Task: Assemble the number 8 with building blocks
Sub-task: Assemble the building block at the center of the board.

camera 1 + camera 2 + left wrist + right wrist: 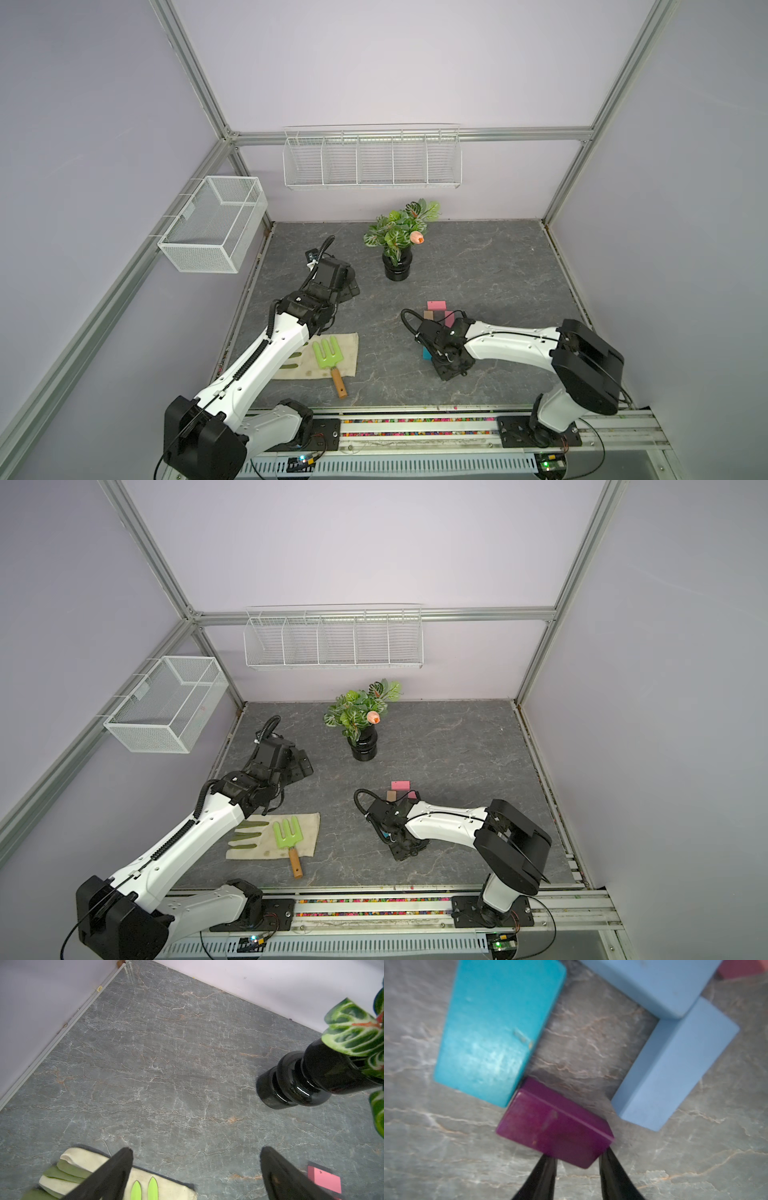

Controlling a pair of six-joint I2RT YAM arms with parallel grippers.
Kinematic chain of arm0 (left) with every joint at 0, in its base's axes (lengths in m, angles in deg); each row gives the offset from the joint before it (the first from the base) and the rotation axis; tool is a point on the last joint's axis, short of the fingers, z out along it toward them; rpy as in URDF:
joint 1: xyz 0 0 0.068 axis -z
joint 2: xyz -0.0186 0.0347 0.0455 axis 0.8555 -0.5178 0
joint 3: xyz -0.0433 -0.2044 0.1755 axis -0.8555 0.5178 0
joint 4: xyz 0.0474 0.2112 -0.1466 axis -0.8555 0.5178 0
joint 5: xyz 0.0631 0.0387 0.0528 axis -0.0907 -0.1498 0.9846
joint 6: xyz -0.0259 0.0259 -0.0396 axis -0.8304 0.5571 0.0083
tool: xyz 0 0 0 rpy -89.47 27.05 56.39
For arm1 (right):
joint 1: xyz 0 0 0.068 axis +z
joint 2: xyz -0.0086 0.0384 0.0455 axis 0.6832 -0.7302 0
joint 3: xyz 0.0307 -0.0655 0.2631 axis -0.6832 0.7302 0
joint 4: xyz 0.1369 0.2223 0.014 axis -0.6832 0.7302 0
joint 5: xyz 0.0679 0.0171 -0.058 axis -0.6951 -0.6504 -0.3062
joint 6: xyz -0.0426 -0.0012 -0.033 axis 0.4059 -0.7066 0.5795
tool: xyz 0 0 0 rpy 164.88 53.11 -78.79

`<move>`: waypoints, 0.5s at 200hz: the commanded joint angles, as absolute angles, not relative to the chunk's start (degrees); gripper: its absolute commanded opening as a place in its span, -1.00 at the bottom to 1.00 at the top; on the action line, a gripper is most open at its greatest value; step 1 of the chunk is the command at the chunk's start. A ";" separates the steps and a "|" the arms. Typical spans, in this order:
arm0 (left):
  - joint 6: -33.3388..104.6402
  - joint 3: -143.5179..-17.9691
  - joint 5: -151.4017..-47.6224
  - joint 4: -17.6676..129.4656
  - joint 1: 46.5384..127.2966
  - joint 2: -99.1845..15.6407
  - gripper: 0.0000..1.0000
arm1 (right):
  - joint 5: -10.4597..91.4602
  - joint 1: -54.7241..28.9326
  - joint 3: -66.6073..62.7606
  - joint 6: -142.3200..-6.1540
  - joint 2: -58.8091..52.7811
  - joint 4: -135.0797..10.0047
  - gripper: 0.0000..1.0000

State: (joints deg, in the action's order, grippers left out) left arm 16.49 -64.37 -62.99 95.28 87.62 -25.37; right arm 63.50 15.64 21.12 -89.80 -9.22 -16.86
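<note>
Purple block point(554, 1124), blurry, at right end effector point(578, 1155) (grip unclear)

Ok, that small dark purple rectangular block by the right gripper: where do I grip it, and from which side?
Pinch the dark purple block across its narrow width, at the end nearest the right gripper, coming from the open tabletop side. Its far end crowds the flat teal block, with a light blue block opposite, so only that near end looks free.
</note>
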 commanded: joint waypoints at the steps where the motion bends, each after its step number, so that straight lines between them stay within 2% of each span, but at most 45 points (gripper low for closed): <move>1: 16.47 -64.32 -61.50 95.42 87.88 -25.19 0.99 | 65.15 15.35 20.67 -89.44 -10.91 -18.93 -0.23; 100: 16.41 -64.53 -61.60 95.32 87.88 -24.94 0.99 | 67.68 13.72 20.80 -89.05 -7.25 -17.64 -0.17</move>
